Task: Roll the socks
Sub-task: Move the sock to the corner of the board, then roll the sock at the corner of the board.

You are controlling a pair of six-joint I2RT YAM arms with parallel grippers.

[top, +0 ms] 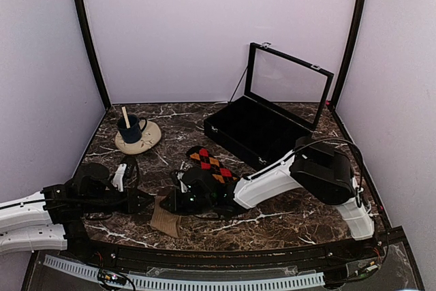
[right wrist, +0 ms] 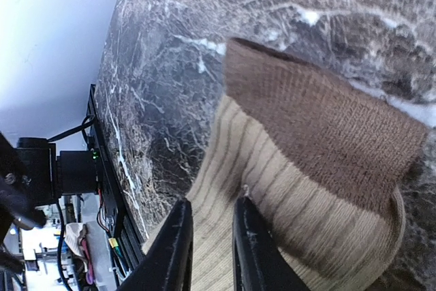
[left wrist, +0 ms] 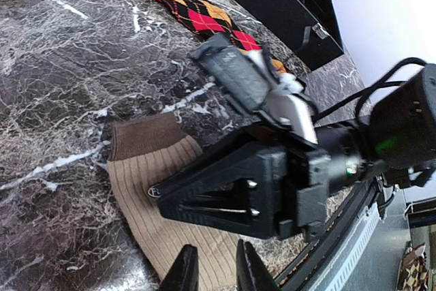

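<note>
The tan-brown ribbed sock point(top: 165, 219) lies flat near the table's front edge, its darker brown cuff point(right wrist: 320, 127) toward the back. My left gripper point(left wrist: 214, 264) is low over its pale part point(left wrist: 150, 195), jaws a narrow gap apart, with flat fabric showing between them. My right gripper point(right wrist: 212, 250) reaches in from the right onto the same sock point(right wrist: 300, 189), also narrowly open, one fingertip point(right wrist: 244, 202) touching a small dimple in the fabric. The two grippers point(top: 148, 201) point(top: 172, 202) almost meet over the sock. The red and orange argyle sock point(top: 210, 163) point(left wrist: 197, 11) lies flat just behind.
An open black display case point(top: 255, 131) with a raised glass lid stands at the back right. A dark mug point(top: 129, 127) with a stick in it sits on a cream saucer point(top: 143, 142) at the back left. The table's front rail point(top: 204, 253) runs close in front of the sock.
</note>
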